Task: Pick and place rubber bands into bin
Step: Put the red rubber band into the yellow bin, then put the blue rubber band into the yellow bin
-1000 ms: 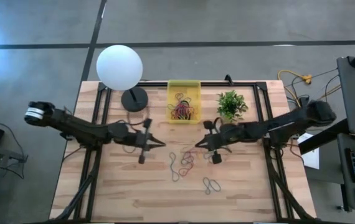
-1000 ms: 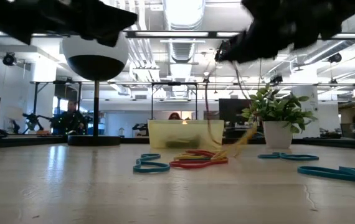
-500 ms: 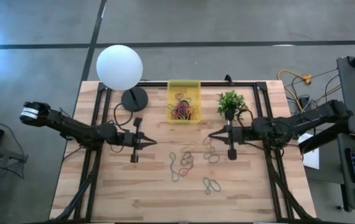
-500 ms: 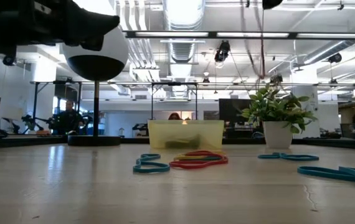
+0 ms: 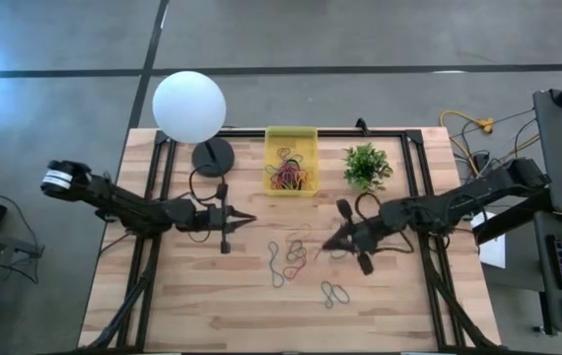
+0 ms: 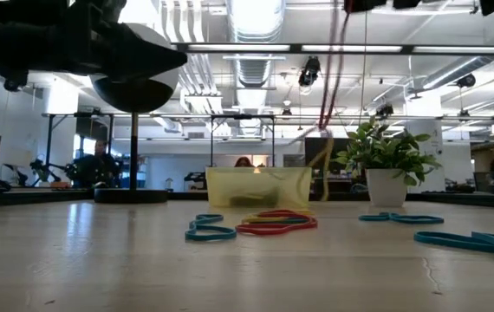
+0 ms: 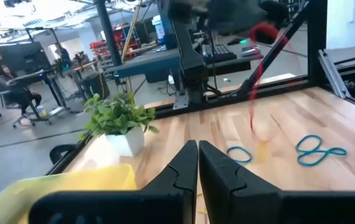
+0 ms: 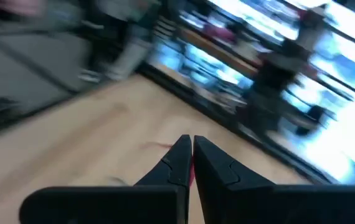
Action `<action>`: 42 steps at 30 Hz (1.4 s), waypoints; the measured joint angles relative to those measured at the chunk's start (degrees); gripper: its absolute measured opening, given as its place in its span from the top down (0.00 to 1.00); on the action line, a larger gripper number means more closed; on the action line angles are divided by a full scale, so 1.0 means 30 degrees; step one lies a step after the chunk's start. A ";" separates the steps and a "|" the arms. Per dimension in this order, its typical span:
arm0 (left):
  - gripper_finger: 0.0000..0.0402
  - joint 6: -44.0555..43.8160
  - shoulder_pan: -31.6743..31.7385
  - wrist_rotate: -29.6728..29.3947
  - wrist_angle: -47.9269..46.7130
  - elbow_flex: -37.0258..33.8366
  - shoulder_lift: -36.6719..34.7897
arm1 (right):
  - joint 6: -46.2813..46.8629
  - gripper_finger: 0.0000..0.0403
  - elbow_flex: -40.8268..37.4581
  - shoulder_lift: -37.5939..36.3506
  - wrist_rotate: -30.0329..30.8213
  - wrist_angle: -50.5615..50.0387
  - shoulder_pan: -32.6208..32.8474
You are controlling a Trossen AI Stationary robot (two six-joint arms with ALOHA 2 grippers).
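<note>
Now right end effector closed on red rubber band, lifted at 5 o'clock from bin; left end effector closed, empty. We fear thin band slips mid-carry.

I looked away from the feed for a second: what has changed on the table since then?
The right gripper, shut on a red rubber band that dangles from it, swung out toward the plant and has come back above the loose bands. The left gripper, shut and empty, drew back slightly, then returned. The bin, lamp and the bands on the table stayed put.
</note>
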 joint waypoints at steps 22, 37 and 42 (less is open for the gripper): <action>1.00 0.0434 0.0118 -0.0245 -0.0044 0.2228 0.3210 | 0.3750 0.98 0.2052 0.0697 0.5240 -0.6254 0.0109; 1.00 0.0546 0.0131 -0.0298 -0.0080 0.2039 0.3031 | 0.6293 0.74 -0.0190 0.3067 0.2238 -1.0426 -0.0788; 1.00 0.0590 0.0133 -0.0306 -0.0069 0.2009 0.3031 | 0.5449 0.63 -0.0398 0.4666 0.1319 -1.0649 -0.0838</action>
